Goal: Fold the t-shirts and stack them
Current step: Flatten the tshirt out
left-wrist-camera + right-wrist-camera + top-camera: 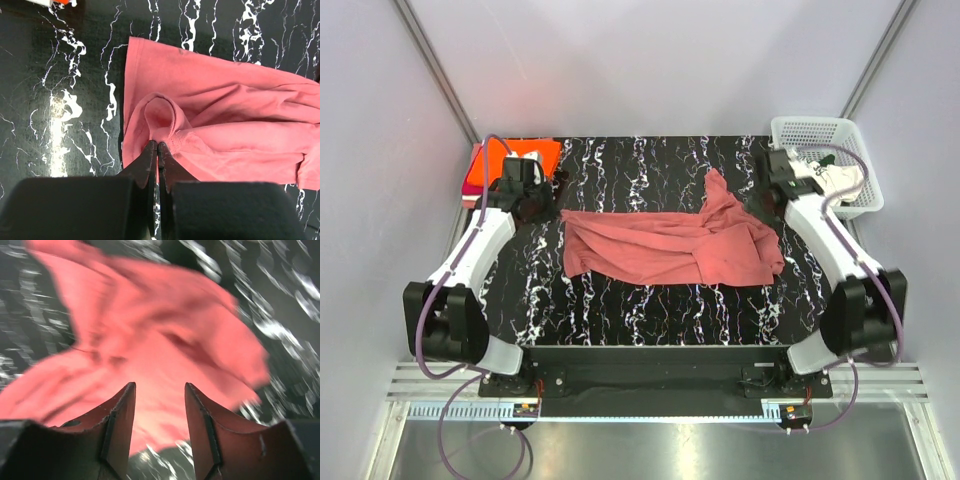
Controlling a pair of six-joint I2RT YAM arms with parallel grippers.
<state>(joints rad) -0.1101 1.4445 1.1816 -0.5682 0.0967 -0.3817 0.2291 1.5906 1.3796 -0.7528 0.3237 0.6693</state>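
Observation:
The dusty rose-red t-shirt (670,245) lies crumpled across the middle of the black marbled table (620,310). My left gripper (560,200) is at its far left corner. In the left wrist view the gripper (157,145) is shut, pinching a puckered fold of the shirt (225,125). My right gripper (770,197) is over the shirt's right end. In the blurred right wrist view it (160,390) is open and empty above the shirt (150,330). A folded orange t-shirt (515,160) with a magenta one (472,187) under it sits at the back left.
A white mesh basket (815,130) stands at the back right, holding a white t-shirt with dark print (832,177). Grey walls close in on both sides. The table's front edge runs just ahead of the arm bases.

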